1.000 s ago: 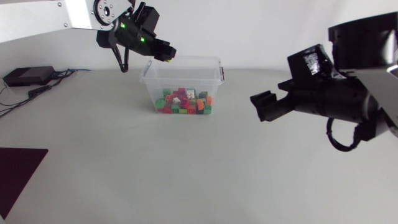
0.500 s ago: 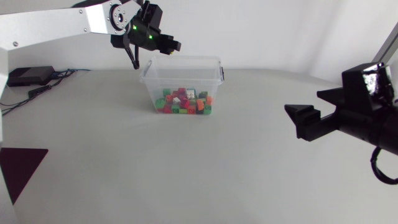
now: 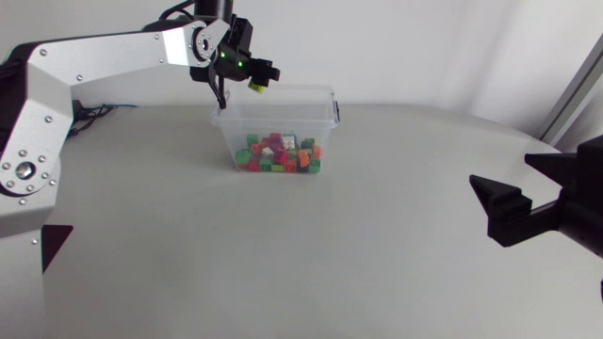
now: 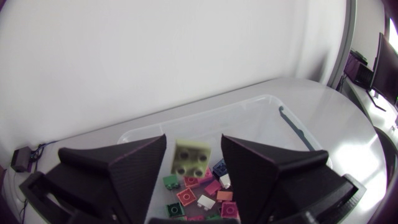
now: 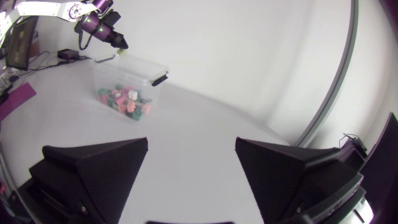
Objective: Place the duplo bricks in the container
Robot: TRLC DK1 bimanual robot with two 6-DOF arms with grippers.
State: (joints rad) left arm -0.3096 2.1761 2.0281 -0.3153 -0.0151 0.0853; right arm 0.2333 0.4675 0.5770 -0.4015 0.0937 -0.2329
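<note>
My right gripper (image 5: 191,143) hangs over the near side of the counter (image 3: 283,254), its fingers spread wide with nothing between them. Farther back stands the clear container (image 3: 224,132), coloured duplo bricks (image 3: 281,155) heaped on its floor. Above its rear rim my left gripper (image 4: 193,138) has its fingers apart. A pale yellow brick (image 4: 191,160) sits in the gap, not pinched from both sides.

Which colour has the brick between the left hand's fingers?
The brick is pale yellow; the left wrist view shows it best.
</note>
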